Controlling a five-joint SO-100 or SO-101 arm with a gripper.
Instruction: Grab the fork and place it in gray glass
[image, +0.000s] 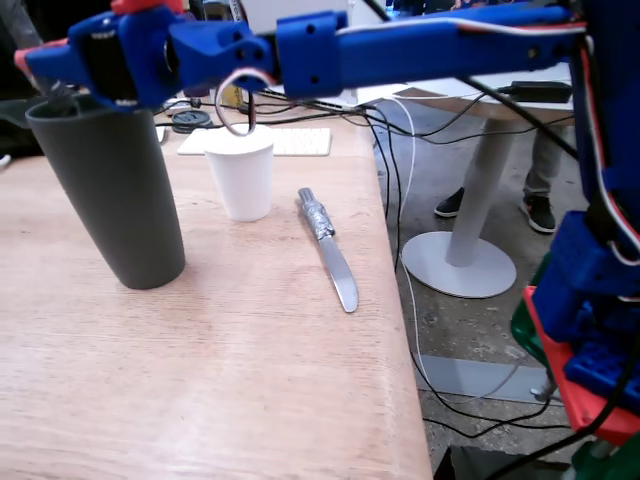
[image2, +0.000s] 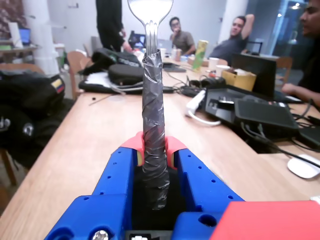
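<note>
My gripper (image2: 154, 150) clamps the fork (image2: 152, 100) by its taped handle; the gray glass (image: 110, 195) stands just below, far left.

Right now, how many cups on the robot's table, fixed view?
2. The gray glass stands at the left, under the gripper; the white paper cup stands to its right, beside the knife. None visibly hidden.

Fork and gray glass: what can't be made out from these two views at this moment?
- Fork tines: cut off by the top edge in the wrist view; in the fixed view the arm hides the fork.
- Gray glass: only its dark opening shows between the fingers in the wrist view; its inside is hidden by its own wall in the fixed view.
</note>
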